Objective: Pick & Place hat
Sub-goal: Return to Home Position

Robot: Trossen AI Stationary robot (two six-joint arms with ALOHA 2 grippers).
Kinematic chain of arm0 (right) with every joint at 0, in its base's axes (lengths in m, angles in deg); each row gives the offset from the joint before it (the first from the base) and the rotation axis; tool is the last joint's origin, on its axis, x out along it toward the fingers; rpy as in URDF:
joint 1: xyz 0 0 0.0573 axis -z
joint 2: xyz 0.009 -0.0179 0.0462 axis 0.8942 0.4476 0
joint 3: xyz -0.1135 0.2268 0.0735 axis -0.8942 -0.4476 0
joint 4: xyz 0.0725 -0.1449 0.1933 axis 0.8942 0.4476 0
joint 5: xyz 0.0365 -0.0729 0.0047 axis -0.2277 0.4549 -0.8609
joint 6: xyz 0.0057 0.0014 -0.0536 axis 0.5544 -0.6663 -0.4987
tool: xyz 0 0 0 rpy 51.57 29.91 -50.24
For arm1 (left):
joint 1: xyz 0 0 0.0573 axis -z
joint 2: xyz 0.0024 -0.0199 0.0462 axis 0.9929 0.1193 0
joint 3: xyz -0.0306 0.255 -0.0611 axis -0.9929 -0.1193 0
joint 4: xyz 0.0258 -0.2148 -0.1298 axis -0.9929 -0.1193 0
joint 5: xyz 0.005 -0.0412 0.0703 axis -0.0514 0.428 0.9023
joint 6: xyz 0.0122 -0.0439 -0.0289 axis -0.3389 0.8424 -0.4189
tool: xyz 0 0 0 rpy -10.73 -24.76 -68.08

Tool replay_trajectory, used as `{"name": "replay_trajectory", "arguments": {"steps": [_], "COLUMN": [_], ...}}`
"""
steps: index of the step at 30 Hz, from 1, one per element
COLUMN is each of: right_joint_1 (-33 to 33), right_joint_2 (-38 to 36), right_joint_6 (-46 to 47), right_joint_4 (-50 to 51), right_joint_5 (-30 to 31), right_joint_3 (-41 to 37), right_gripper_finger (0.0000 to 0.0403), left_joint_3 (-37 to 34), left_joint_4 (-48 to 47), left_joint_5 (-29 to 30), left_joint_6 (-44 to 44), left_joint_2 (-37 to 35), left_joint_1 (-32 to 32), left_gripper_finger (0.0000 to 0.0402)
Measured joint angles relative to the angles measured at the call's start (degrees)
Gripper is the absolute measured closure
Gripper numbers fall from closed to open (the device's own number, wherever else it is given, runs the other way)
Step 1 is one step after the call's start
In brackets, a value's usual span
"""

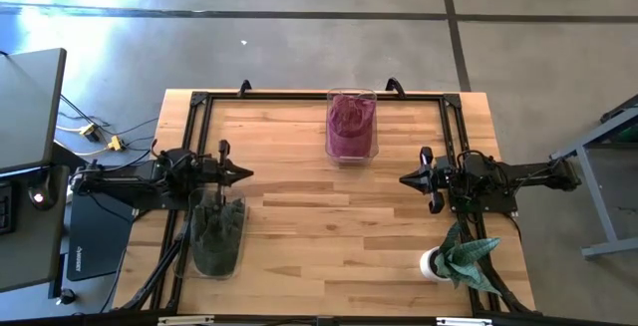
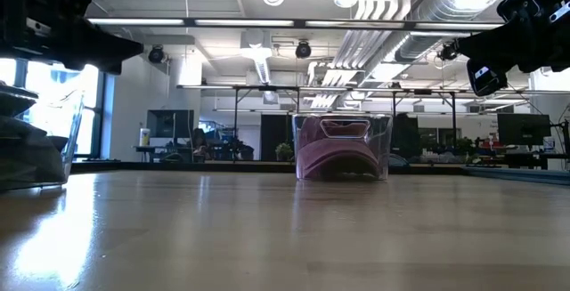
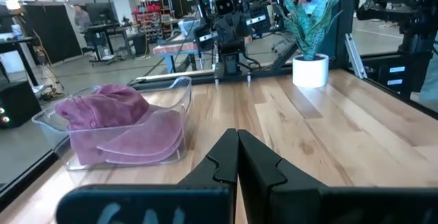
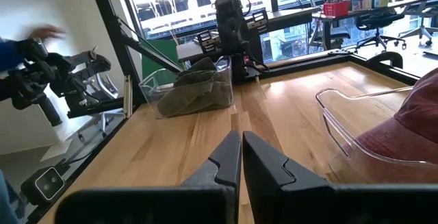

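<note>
the sorting looked finished as far as could be seen. the maroon cap [image 1: 351, 125] lay inside the top transparent bin [image 1: 351, 92] at twelve o'clock on the table [image 1: 319, 226], and in the low view the cap's back strap opening showed through the bin's clear wall. at about eight o'clock the bottom transparent bin [image 1: 214, 273] held a dark, crumpled heap that i took for the black caps [image 1: 217, 228]; how many lay in it i could not tell. no cap lay loose on the wood, so nothing seemed left to pick or place. the left gripper [image 1: 244, 174] sat at nine o'clock, above the far end of the bottom bin and pointing toward the table's middle. its own wrist view showed its fingers [image 3: 219, 162] pressed together with nothing between them. the right gripper [image 1: 406, 178] sat opposite at three o'clock, facing the left one, well apart from both bins. its fingers [image 4: 226, 157] were closed to a bare slit, also empty. a potted plant [image 1: 467, 258] stood at about five o'clock, near the right arm's base and clear of the work. judging by the mirrored, level pose of both arms, the homing step looked at or near its end, with at most a small settling left.
</note>
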Motion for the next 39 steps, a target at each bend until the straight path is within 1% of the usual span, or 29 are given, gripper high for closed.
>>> {"name": "replay_trajectory", "arguments": {"steps": [19, 23, 24, 27, 31, 33, 39], "right_joint_1": [0.0, -1.9, -1.8, -1.6, -1.6, -1.5, 0.6], "right_joint_2": [0.0, -2.9, -2.9, -3.0, -3.0, -3.0, -3.0], "right_joint_6": [0.0, 0.0, -0.9, -7.2, -15.3, -16.5, -15.0], "right_joint_4": [0.0, -0.6, -0.3, 0.7, 0.8, 0.8, 0.8], "right_joint_5": [0.0, 0.2, -1.1, -3.6, -2.9, -2.8, -2.7], "right_joint_3": [0.0, 0.0, 0.0, 0.0, 0.0, 0.0, 0.0], "right_gripper_finger": [0.0391, 0.0391, 0.0391, 0.0391, 0.0391, 0.0391, 0.0391], "left_joint_3": [0.0, 0.0, 0.0, 0.0, 0.0, 0.0, 0.0], "left_joint_4": [0.0, 0.0, 0.0, 0.0, 0.0, 0.0, 0.0], "left_joint_5": [0.1, 0.1, 0.2, 0.3, 0.3, 0.3, 0.3], "left_joint_6": [0.1, 0.1, 0.1, 0.1, 0.2, 0.2, 0.2], "left_joint_2": [0.1, 0.1, 0.1, 0.2, 0.2, 0.2, 0.2], "left_joint_1": [0.0, 0.0, 0.0, 0.0, 0.0, 0.0, 0.0], "left_gripper_finger": [0.0401, 0.0401, 0.0401, 0.0401, 0.0401, 0.0401, 0.0401]}}
